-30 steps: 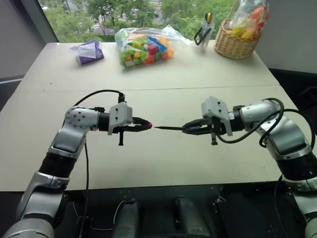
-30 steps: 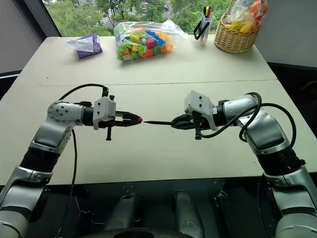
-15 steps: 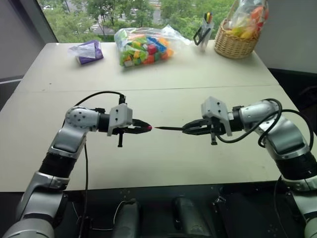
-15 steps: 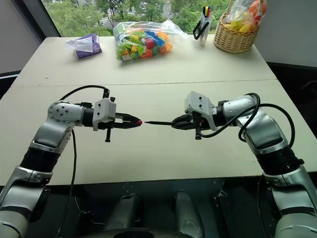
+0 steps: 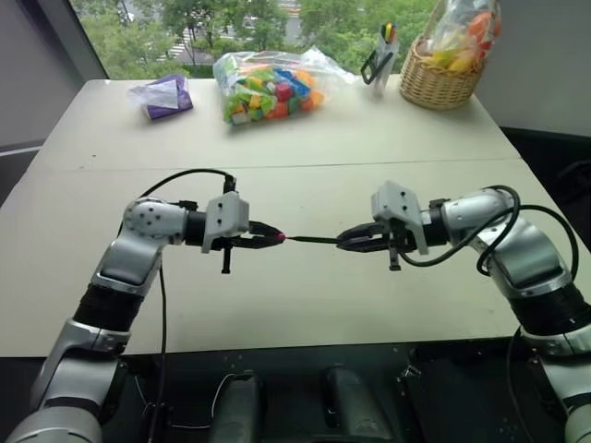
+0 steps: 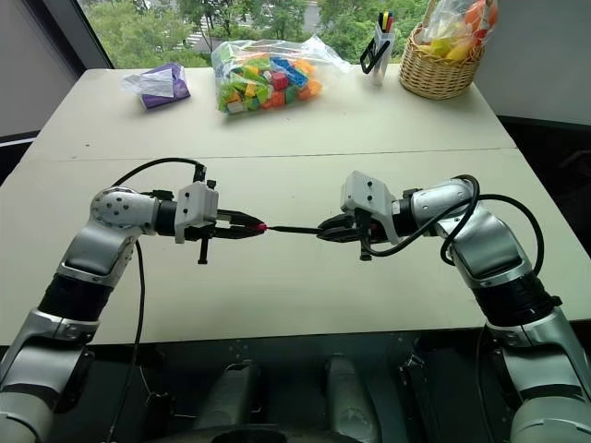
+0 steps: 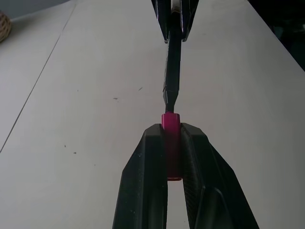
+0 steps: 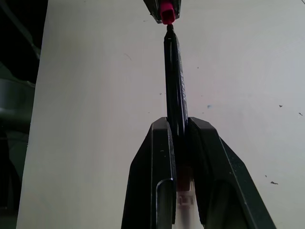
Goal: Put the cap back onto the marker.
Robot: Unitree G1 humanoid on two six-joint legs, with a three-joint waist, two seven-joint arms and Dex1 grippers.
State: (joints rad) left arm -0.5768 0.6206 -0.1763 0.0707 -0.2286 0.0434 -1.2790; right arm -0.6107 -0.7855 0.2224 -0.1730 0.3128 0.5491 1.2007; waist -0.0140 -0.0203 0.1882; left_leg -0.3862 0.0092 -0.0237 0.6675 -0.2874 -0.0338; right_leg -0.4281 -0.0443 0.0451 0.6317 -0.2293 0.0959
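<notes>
We see the left end effector (image 5: 268,236) clenched on the cap (image 7: 170,125), a small pinkish-red cylinder pinched between its two black fingers (image 7: 145,176) with its open end sticking out past the fingertips. The right end effector (image 5: 349,240) is clenched on the marker (image 8: 173,81), a slim black stick held by its rear part, its front end pointing straight at the cap. Both are held in the air above the pale bench (image 5: 305,305), facing each other along one line.

In the left wrist view the marker's narrow tip sits right at the mouth of the cap; we cannot tell whether it has entered or only touches the rim. In the right wrist view the tip likewise meets the cap.

There is dark writing along the marker's barrel, but we cannot read it, and we make out no brand.

At the far side of the bench lie a clear bag of coloured building bricks (image 5: 270,85), a purple packet (image 5: 164,96), a pen holder with pens (image 5: 382,52) and a wicker basket (image 5: 441,81) with a clear bag of bright things in it, all well apart from the end effectors.
</notes>
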